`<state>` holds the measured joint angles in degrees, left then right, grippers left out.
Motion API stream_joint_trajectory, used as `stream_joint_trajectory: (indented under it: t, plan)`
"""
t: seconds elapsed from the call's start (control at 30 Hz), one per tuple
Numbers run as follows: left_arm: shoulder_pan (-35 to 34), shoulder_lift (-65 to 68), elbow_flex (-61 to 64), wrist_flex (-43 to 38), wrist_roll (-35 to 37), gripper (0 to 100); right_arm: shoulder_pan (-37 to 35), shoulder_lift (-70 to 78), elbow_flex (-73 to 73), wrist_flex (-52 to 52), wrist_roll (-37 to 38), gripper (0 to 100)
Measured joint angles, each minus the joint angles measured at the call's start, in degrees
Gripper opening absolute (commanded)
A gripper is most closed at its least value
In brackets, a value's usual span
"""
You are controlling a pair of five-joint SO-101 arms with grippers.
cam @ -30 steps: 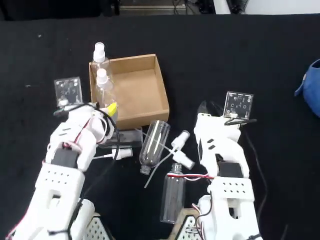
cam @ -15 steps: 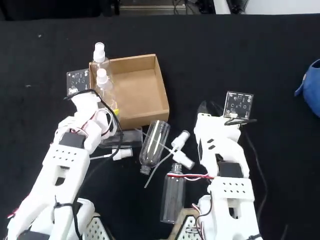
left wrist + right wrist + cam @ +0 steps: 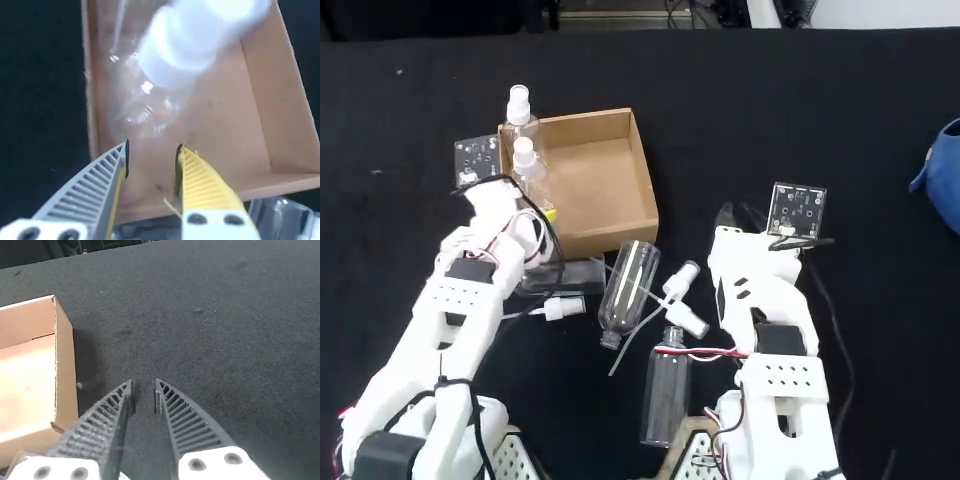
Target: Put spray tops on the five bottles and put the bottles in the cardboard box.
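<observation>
Over the last second the left arm (image 3: 470, 290) has lowered its jaws at the near left corner of the cardboard box (image 3: 610, 238); the right arm (image 3: 755, 290) has kept still.

The black table (image 3: 820, 100) carries everything. The left arm's jaws hang over the box's near left corner, moderately parted with nothing between them. A capped bottle (image 3: 527, 170) stands just beyond their tips against the left wall, so the gap looks like room left for that bottle to stand free. The right arm rests to the right of the box, its jaws a narrow slit apart and empty, probably parked clear of the work.

A second capped bottle (image 3: 518, 115) stands at the box's far left corner. Keeping both to the left wall leaves floor for the rest. Three open bottles lie in front of the box: one (image 3: 560, 275) along its near wall under the left arm, one (image 3: 625, 285) off the near right corner, one (image 3: 665, 395) farther out. Three loose spray tops (image 3: 560, 305) (image 3: 682, 275) (image 3: 685, 320) lie among them, within either arm's reach.
</observation>
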<state>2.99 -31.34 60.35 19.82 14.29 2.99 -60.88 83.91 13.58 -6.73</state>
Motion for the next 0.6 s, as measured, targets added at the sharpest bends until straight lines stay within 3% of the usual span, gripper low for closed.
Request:
stream_joint_trajectory:
  t: [0.37, 0.6]
  plan:
    - [-2.81, 0.62, -0.09, -0.62, 0.00, 3, 0.00, 0.00, 0.00, 0.00, 0.00, 4.7]
    - [-2.81, 0.62, -0.09, -5.54, 0.00, 3, 0.00, 0.00, 0.00, -0.09, 0.00, 4.7]
